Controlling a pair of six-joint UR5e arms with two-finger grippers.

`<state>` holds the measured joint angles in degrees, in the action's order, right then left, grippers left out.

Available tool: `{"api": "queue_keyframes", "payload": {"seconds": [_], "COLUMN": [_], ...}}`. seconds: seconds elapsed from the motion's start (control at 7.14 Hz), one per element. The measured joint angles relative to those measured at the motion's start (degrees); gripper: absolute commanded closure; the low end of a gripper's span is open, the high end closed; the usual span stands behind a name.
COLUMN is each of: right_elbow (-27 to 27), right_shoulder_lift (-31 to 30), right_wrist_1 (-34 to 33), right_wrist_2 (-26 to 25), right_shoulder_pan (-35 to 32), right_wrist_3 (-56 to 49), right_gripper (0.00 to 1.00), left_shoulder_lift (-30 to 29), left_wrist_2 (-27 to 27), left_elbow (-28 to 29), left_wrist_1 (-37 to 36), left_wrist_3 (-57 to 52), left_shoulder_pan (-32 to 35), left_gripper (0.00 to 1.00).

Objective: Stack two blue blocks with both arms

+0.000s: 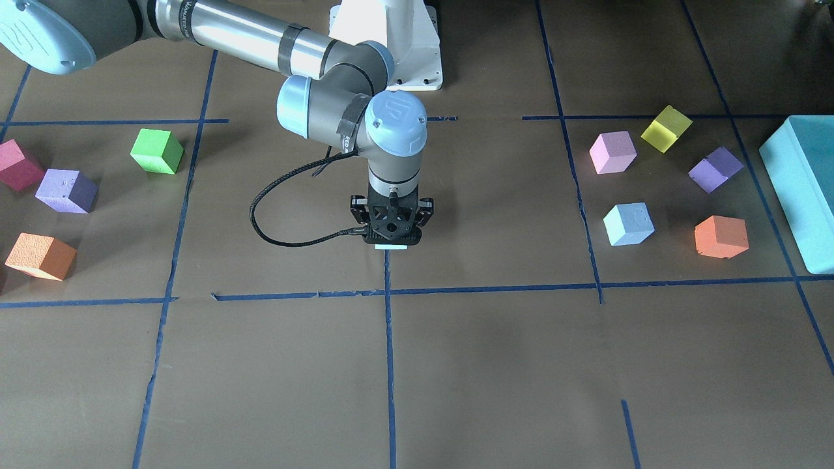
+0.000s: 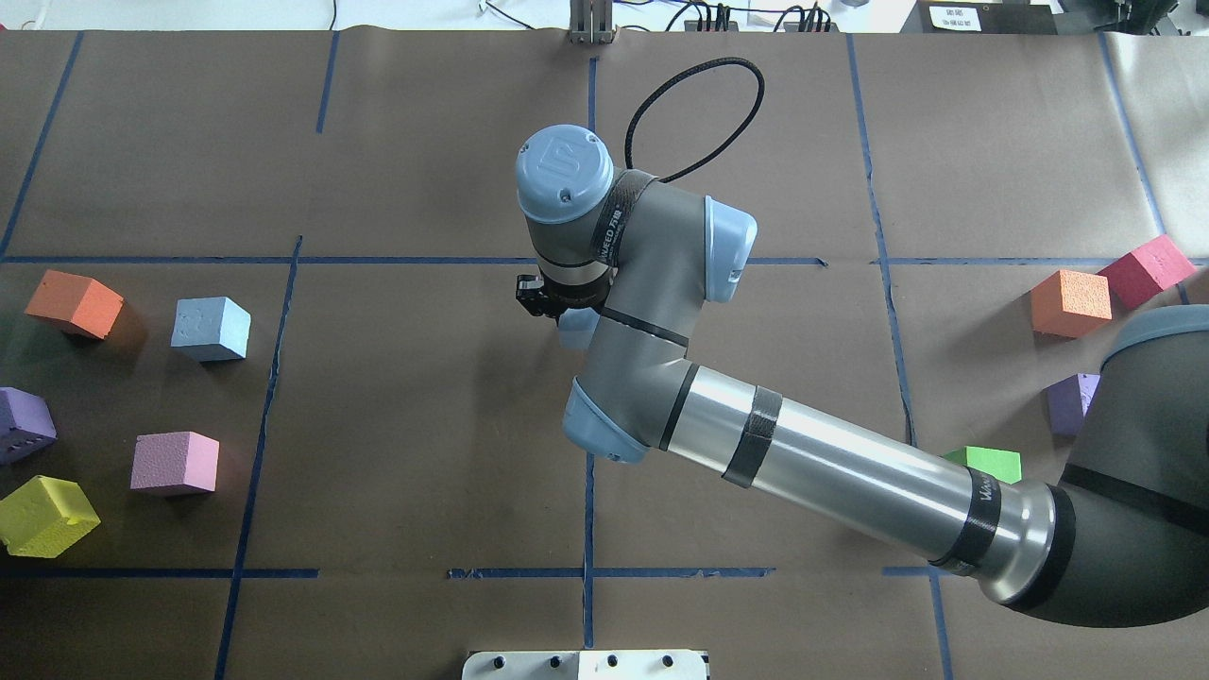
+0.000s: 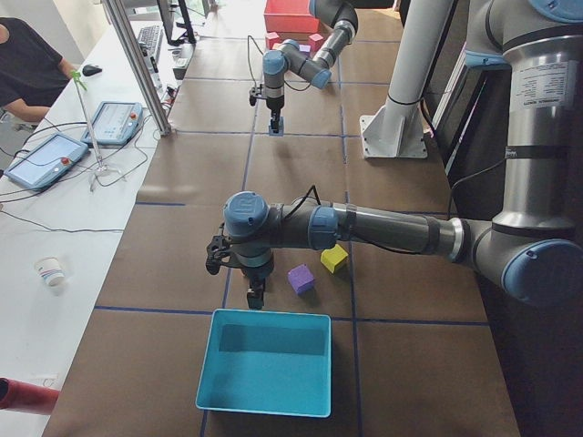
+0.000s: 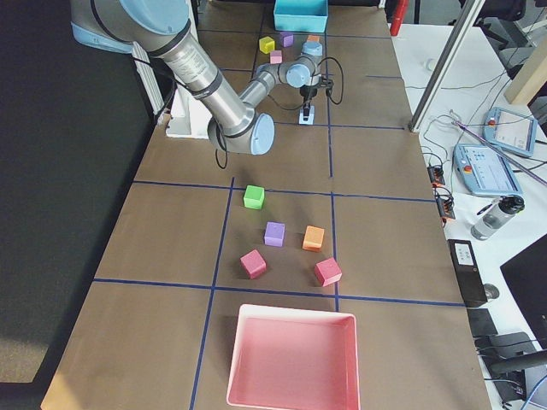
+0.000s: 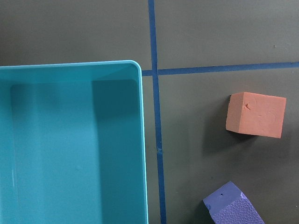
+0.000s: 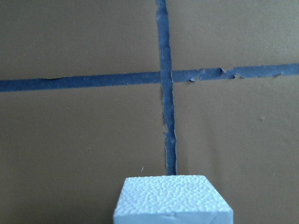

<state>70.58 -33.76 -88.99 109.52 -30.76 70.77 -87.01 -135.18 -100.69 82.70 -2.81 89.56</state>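
Note:
My right gripper points straight down over the table's middle, shut on a pale blue block. The block also shows under the wrist in the overhead view and at the bottom of the right wrist view, low over a blue tape line. I cannot tell whether it touches the table. The other blue block sits on my left side, also seen in the overhead view. My left gripper hangs beside the teal box. I cannot tell whether it is open.
Pink, yellow, purple and orange cubes lie around the free blue block. Green, magenta, purple and orange cubes lie on my right side. A pink tray stands at the right end.

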Motion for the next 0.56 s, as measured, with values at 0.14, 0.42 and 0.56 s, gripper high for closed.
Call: {"api": "queue_keyframes", "payload": {"seconds": [0.14,0.42,0.56], "right_elbow": [-0.39,-0.62,-0.62], "right_shoulder_lift": [0.01,-0.08,-0.12], "right_wrist_1": [0.03,0.07,0.1], "right_wrist_2": [0.0,-0.01,-0.01], "right_shoulder_pan": [0.12,0.17,0.17], "right_wrist_3": [0.62,0.54,0.24], "right_gripper": [0.35,0.01,0.01], "left_shoulder_lift": [0.0,0.0,0.0], "left_wrist_2": [0.0,0.0,0.0], "left_elbow": [-0.02,-0.03,-0.04], "left_wrist_1": [0.0,0.0,0.01], "left_wrist_3": [0.0,0.0,0.0], "left_shoulder_pan": [0.0,0.0,0.0], "left_gripper": [0.0,0.0,0.0]}}
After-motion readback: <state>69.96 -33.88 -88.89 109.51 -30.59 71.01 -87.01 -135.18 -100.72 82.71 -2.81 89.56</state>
